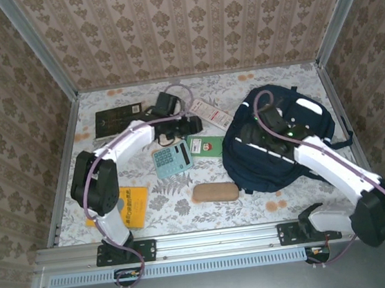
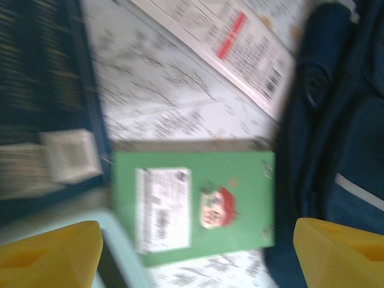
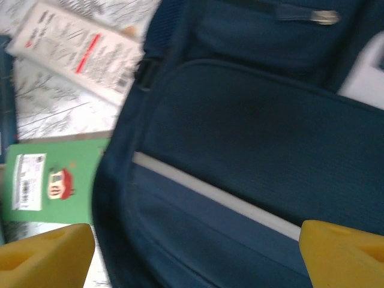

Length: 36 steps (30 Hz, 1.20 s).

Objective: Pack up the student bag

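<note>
On table (image 1: 269,205), green notebook (image 2: 198,198), nine o'clock of student bag (image 3: 240,150), is to be grasped by wide-open, empty left gripper (image 2: 195,258); right gripper (image 3: 198,258) is held likewise

A floral-print table (image 1: 255,206) carries a navy backpack (image 1: 251,168) at right, a green booklet (image 1: 204,145) and light-blue calculator (image 1: 173,159) at centre, a tan pouch (image 1: 215,192) near the front, an orange book (image 1: 135,205) at left, and a dark book (image 1: 117,119) and white packet (image 1: 211,114) farther back.

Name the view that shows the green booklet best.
Left wrist: the booklet lies whole in mid-frame, label and red picture visible, though blurred. Top external shows it small, beside the bag. Right wrist shows it at the left edge, partly hidden by the bag.
</note>
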Each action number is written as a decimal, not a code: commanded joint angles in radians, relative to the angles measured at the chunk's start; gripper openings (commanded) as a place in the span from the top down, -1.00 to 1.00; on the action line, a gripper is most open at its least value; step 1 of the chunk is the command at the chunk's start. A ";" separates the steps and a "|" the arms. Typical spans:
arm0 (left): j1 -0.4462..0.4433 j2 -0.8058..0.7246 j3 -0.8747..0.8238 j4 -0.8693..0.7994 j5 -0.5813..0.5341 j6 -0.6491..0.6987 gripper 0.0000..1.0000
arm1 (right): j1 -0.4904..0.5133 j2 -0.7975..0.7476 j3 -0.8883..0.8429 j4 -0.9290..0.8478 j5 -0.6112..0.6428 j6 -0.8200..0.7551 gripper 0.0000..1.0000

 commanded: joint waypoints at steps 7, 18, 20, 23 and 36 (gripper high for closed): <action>-0.261 0.084 0.098 -0.099 -0.090 -0.207 -0.56 | -0.043 -0.188 -0.108 -0.097 0.027 -0.013 -0.80; -0.330 0.239 0.172 -0.124 -0.065 -0.304 0.18 | -0.042 -0.233 -0.140 -0.104 0.009 -0.019 -0.81; -0.320 0.259 0.199 -0.152 -0.102 -0.300 0.59 | -0.042 -0.232 -0.145 -0.101 -0.003 -0.016 -0.81; -0.274 0.275 0.221 -0.191 -0.154 -0.290 1.00 | -0.042 -0.230 -0.149 -0.091 -0.034 -0.021 -0.80; 0.011 0.403 0.436 -0.255 -0.128 -0.030 1.00 | -0.039 -0.130 -0.113 -0.056 -0.159 -0.061 -0.80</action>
